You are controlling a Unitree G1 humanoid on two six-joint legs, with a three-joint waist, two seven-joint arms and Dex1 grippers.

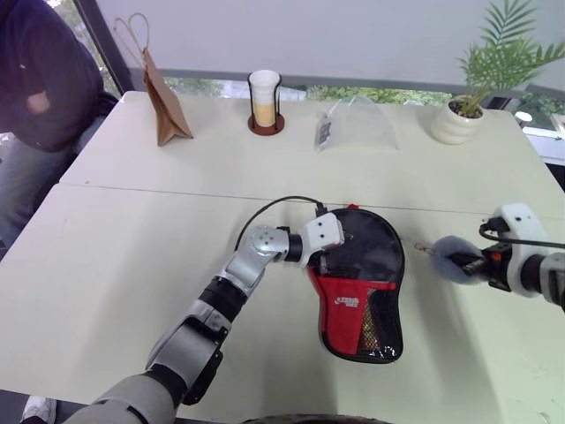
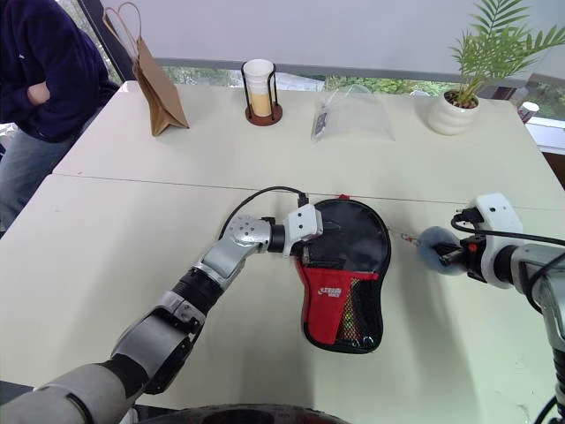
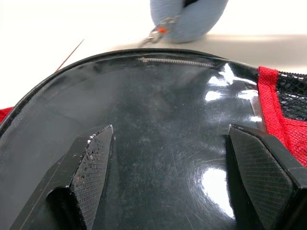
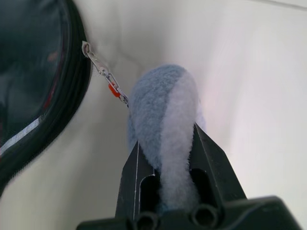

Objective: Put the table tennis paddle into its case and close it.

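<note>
The case (image 1: 357,265) lies flat on the table in front of me, round black part farther away, red logo panel (image 1: 351,305) and mesh pocket nearer. My left gripper (image 3: 170,132) is open, its fingers (image 3: 91,167) spread over the glossy black face. My right gripper (image 4: 167,136), out to the right of the case, is shut on a fluffy blue pompom (image 4: 160,105). A short chain (image 4: 103,72) links the pompom to the case's zip at its right edge. The table tennis paddle is hidden; something pale shows through the mesh.
Along the far side of the table stand a brown paper bag (image 1: 166,106), a cup in a holder (image 1: 265,99), a clear plastic bag (image 1: 353,128) and a potted plant (image 1: 459,119). A person (image 1: 40,79) sits at the far left corner.
</note>
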